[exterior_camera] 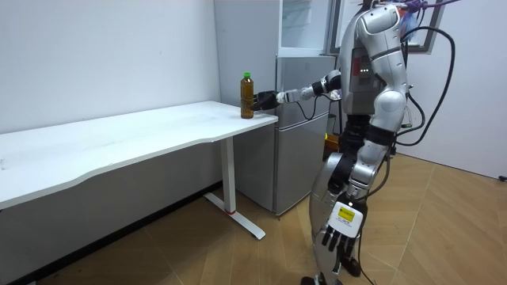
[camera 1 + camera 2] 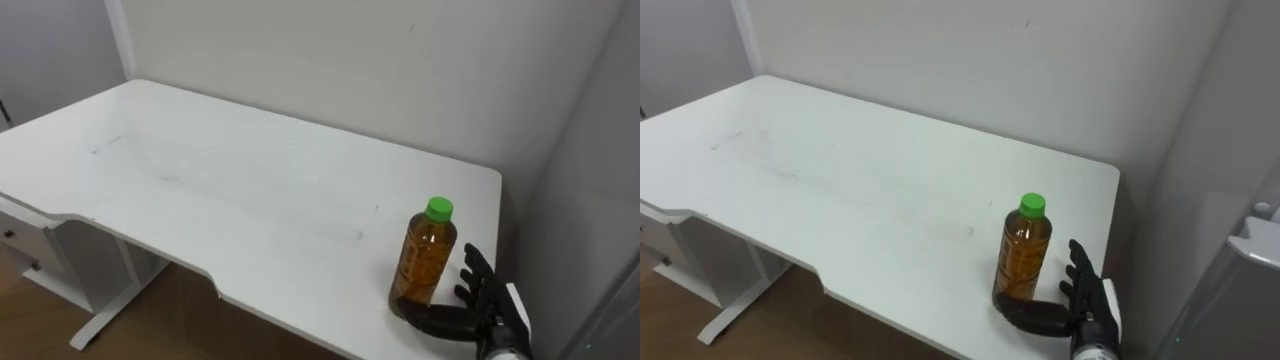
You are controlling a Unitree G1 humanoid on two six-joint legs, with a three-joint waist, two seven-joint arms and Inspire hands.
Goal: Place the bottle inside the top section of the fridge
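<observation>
One bottle (image 2: 424,262) stands upright on the table (image 2: 250,190), cap (image 2: 438,209) up, right hand (image 2: 488,303) open at its base.

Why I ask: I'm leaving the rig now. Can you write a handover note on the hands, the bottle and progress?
Right hand: open, beside the bottle, thumb at its base, not yet closed round it.
Left hand: open, hanging at the robot's side.
Bottle: upright on the table near its right corner, next to the fridge.
Done: the reach to the bottle.
Left: grasp, lift, place in the upper fridge, which looks open.
</observation>
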